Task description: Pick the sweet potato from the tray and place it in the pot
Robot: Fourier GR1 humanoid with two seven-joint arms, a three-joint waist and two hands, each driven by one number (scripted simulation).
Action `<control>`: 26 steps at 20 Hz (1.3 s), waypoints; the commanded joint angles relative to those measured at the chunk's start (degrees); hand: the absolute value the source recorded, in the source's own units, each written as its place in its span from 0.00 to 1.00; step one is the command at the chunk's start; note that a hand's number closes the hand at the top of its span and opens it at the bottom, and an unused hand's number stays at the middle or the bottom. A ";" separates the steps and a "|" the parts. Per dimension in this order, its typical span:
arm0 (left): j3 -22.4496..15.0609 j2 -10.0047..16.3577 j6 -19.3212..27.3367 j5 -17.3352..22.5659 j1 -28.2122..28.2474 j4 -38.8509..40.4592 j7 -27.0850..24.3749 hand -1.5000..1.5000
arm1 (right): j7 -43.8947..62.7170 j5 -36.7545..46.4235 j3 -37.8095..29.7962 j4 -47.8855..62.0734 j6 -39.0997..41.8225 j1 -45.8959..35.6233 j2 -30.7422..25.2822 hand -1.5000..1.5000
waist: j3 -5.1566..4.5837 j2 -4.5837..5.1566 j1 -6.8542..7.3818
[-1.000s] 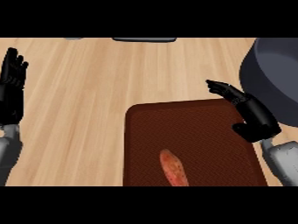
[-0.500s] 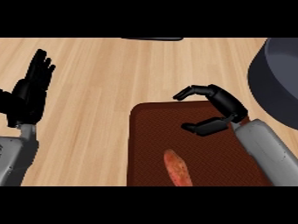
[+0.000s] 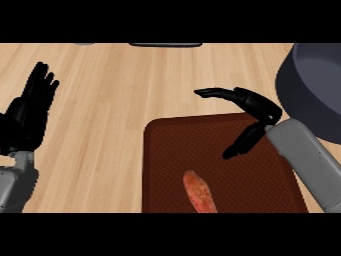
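An orange sweet potato (image 3: 199, 192) lies lengthwise on the dark red tray (image 3: 173, 150), near the tray's lower edge. My right hand (image 3: 253, 110) hovers over the tray's upper right part, fingers spread towards the left and thumb hanging down, holding nothing. It is above and to the right of the sweet potato, apart from it. The dark grey pot (image 3: 328, 90) stands at the right edge, just right of that hand. My left hand (image 3: 27, 112) rests open at the left, fingers up.
The wooden counter (image 3: 129, 85) stretches between the two hands. A dark flat object (image 3: 165, 44) and a small grey one (image 3: 84, 44) peek in at the far edge.
The right hand has swung left from beside the pot to over the tray and its fingers have stretched out. The left hand has shifted slightly.
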 commanded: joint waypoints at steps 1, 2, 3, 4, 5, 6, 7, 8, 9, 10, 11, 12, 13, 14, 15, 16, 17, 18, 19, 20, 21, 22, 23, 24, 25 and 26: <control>-0.53 -1.08 0.44 -0.97 -0.53 1.34 -0.08 0.50 | 1.48 3.92 4.54 -2.83 8.21 -3.98 -3.48 0.00 | -0.09 -0.18 -1.10; 0.99 0.74 -0.66 0.24 -1.32 0.66 1.51 0.50 | 2.31 4.57 5.02 -3.12 9.87 -5.66 -5.37 0.00 | -0.08 -0.22 -0.88; 2.15 1.31 -1.30 1.20 1.81 0.35 0.58 0.50 | 4.30 5.80 7.45 -6.86 11.17 -5.23 -7.00 0.00 | -0.16 -0.62 -0.98; 0.57 0.74 0.98 -1.12 2.05 -2.92 0.98 0.50 | 6.27 7.39 8.88 -7.14 10.76 -6.71 -6.58 0.00 | -0.10 -0.70 -0.37; 1.06 1.30 -0.14 0.20 -1.11 -1.50 3.32 0.50 | 8.53 9.14 10.91 -7.17 10.59 -9.19 -4.71 0.00 | -0.10 -0.42 -0.40; 0.46 1.19 1.01 -0.96 1.57 -3.07 3.75 0.50 | 9.96 9.49 12.17 -12.91 10.90 -5.63 -7.00 0.00 | -0.10 -0.94 -1.63; 0.20 0.28 1.82 -1.67 -1.51 -1.23 3.31 0.50 | 9.97 12.67 14.61 -11.35 10.97 -8.34 -6.39 0.00 | -0.09 -0.45 -1.30; 1.64 1.83 0.50 -0.78 1.06 -2.35 2.78 0.50 | 13.58 13.72 16.87 -15.15 9.46 -6.64 -4.28 0.00 | -0.13 -0.79 -1.27; 0.25 0.36 1.17 -0.89 3.13 -5.37 3.51 0.50 | 15.23 13.23 16.02 -17.64 10.47 -6.25 -5.65 0.00 | -0.09 -0.81 -1.35; 0.86 0.56 1.22 -1.69 3.12 -2.92 1.76 0.50 | 17.19 14.55 17.73 -19.80 11.50 -6.66 -6.15 0.00 | -0.13 -0.76 -1.75; 1.62 1.02 -0.59 -0.34 3.05 -3.07 1.53 0.50 | 16.34 15.39 17.21 -19.42 12.93 -7.58 -7.76 0.00 | -0.10 -0.50 -1.42; 2.67 0.92 -0.96 0.32 2.73 -2.28 0.98 0.50 | 18.49 16.68 18.48 -20.28 12.57 -6.21 -6.69 0.00 | -0.10 -0.41 -1.49; -1.26 -1.32 2.24 -2.57 2.45 -5.42 3.62 0.50 | 22.01 15.99 19.78 -24.05 14.39 -5.35 -6.16 0.00 | -0.08 -0.69 -1.93; 2.17 -0.19 -0.68 -0.45 1.39 -0.64 0.78 0.50 | 22.06 17.31 19.20 -23.91 14.63 -5.84 -5.78 0.00 | -0.10 -0.32 -1.74; 2.61 0.13 -0.75 -0.46 1.65 -1.82 1.26 0.50 | 25.52 16.63 18.99 -24.66 16.06 -5.85 -3.38 0.00 | -0.09 -0.34 -1.52; 2.90 0.95 -0.57 -1.08 0.65 -3.02 3.23 0.50 | 26.56 18.20 19.22 -25.99 14.68 -2.41 -2.90 0.00 | -0.06 -0.32 -1.56; 0.79 -1.65 0.05 -1.59 6.84 -6.51 1.22 0.50 | 25.35 18.73 18.86 -30.38 15.18 0.88 -7.26 0.00 | -0.05 -0.45 -1.56; 1.11 -1.26 -0.66 -2.21 2.37 -4.04 2.90 0.50 | 27.99 17.72 16.34 -31.43 18.08 0.55 -5.66 0.00 | -0.06 -0.31 -1.65; 4.06 0.12 -2.20 -0.75 3.15 -4.00 2.19 0.50 | 27.71 19.41 16.22 -31.93 17.71 2.22 -5.13 0.00 | -0.06 -0.27 -1.48; 3.16 -2.06 -2.16 -1.69 1.63 0.89 -1.17 0.50 | 29.72 20.47 17.71 -33.18 16.61 4.06 -3.24 0.00 | -0.07 -0.22 -1.72; 3.35 -1.11 -1.87 -1.91 5.41 -4.84 1.68 0.50 | 27.72 19.80 14.96 -34.56 19.69 5.05 -6.46 0.00 | -0.05 -0.28 -1.41; 3.53 -1.55 -2.28 -1.66 5.97 -5.43 2.03 0.50 | 29.81 20.79 15.25 -35.02 19.93 5.46 -3.41 0.00 | -0.05 -0.26 -1.31; 2.89 -3.44 -2.22 -3.03 2.33 0.96 -2.39 0.50 | 26.63 22.38 15.70 -37.38 18.64 8.81 -7.59 0.00 | -0.05 -0.19 -1.80; 2.25 -2.32 -0.92 -2.99 5.09 -7.83 3.37 0.50 | 31.44 23.67 18.03 -33.62 17.76 7.21 0.40 0.00 | -0.04 -0.25 -1.11; 3.26 -2.24 -0.70 -4.16 0.48 -3.24 4.32 0.50 | 29.21 24.78 15.73 -35.04 20.18 7.81 -2.42 0.00 | -0.04 -0.18 -1.42; 2.67 -3.05 -0.84 -4.56 3.32 -4.68 3.40 0.50 | 33.47 23.85 15.07 -38.47 22.47 8.66 -1.71 0.00 | -0.05 -0.24 -1.42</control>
